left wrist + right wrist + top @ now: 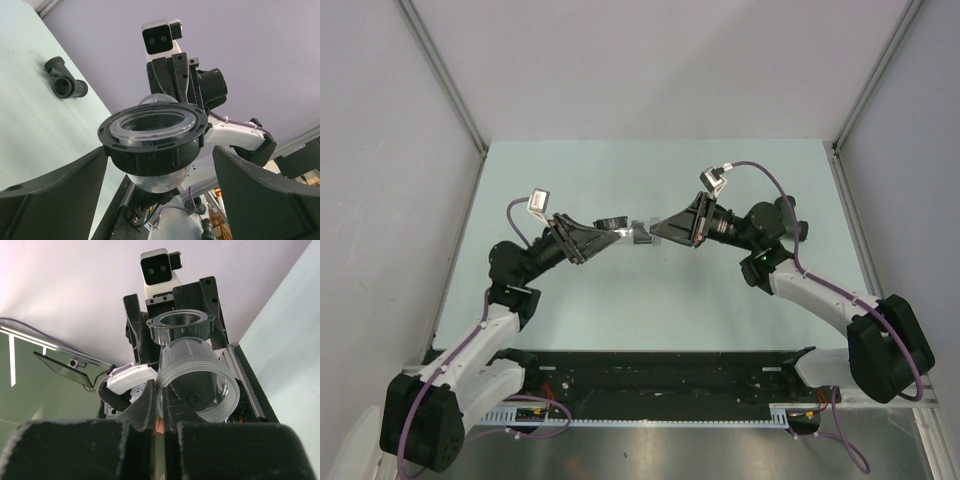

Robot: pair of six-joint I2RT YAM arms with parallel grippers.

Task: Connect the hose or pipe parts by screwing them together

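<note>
- OK, right gripper [655,232] is pinching the translucent light-grey threaded plastic connector [195,357] at frame centre, its axis pointing at the left arm.
- Black ribbed plastic ring nut [152,145] is sitting on its far end.
- Left gripper [618,236] is gaping wide, fingers flanking the nut, not touching.
- Dark grey T-shaped plastic fitting [65,85] is lying apart, upper left in the left wrist view.

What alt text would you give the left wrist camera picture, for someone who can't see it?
A black ring nut sits around a clear threaded connector, held up by the right claw, between the left claw's wide-open fingers, which do not touch it. A dark T-shaped fitting lies on the pale green table.
</note>
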